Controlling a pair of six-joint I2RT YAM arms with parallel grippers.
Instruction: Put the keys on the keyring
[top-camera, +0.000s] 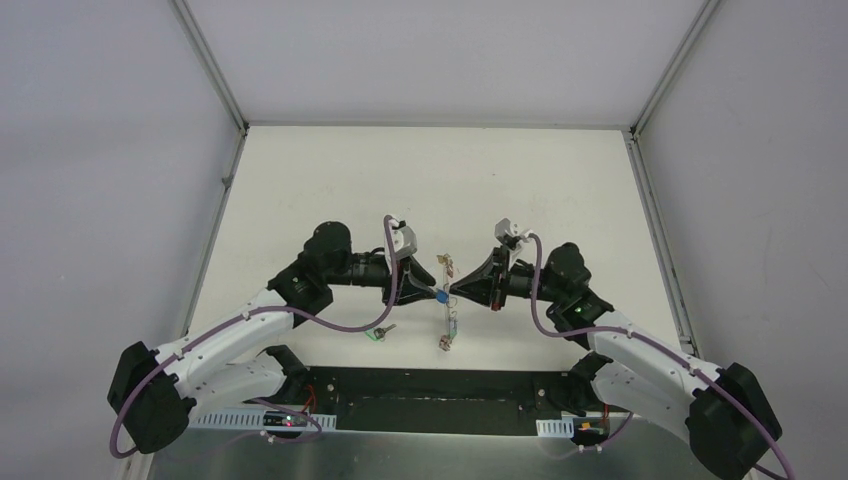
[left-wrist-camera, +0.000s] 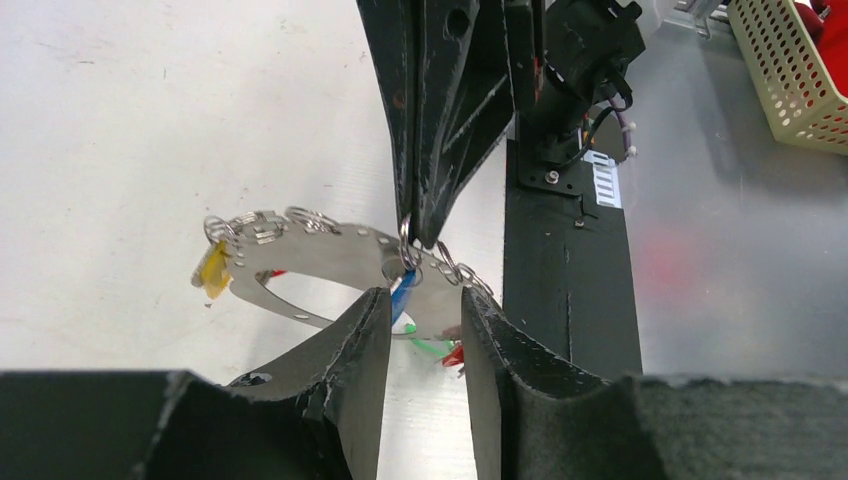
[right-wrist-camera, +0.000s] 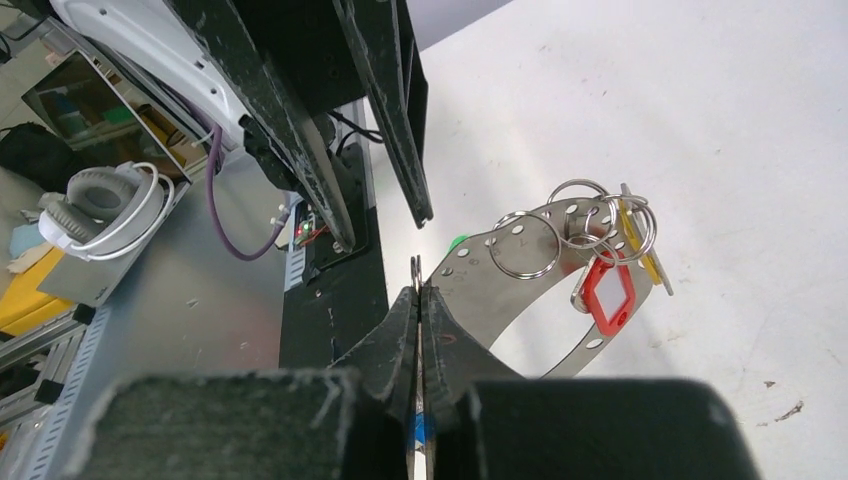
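Nearest, left of the keyring (left-wrist-camera: 330, 255), the green-tagged key (top-camera: 380, 333) lies loose on the tabletop (top-camera: 330, 200), not yet threaded. At the keyring's middle, the right fingers (right-wrist-camera: 395, 335) are clenched on its rim beside the blue-tagged key (left-wrist-camera: 402, 290), which seems attached; the left fingers (left-wrist-camera: 365, 340) straddle it, released.

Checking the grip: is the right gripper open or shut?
Shut: the right gripper shows no gap between fingers, pinching a small split ring at the keyring.
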